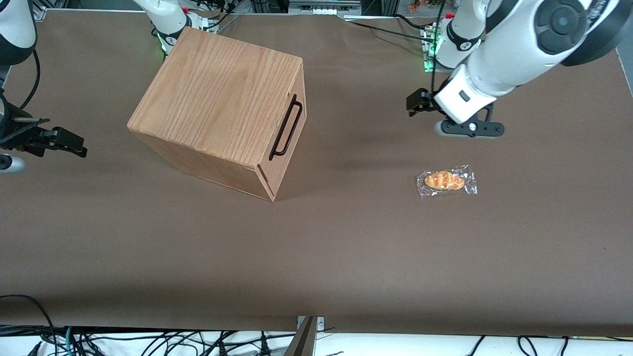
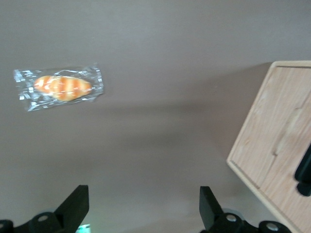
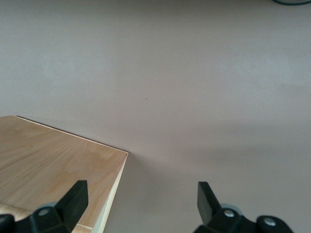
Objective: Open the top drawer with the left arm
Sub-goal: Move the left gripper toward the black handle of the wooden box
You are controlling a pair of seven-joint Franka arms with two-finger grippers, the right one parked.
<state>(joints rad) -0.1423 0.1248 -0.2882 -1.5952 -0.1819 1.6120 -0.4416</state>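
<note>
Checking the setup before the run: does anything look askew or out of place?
The wooden box sits turned at an angle on the table, its top drawer shut. A wrapped bread roll lies alone nearer the camera than the open end effector.

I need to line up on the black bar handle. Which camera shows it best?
The front view: the whole handle shows on the top drawer, with the open gripper well apart. The left wrist view catches only one end; the right wrist view shows none.

Setting: robotics lab.
Evidence: brown-covered table, loose cables along its edge, the left arm mounted on it, gripper above.
</note>
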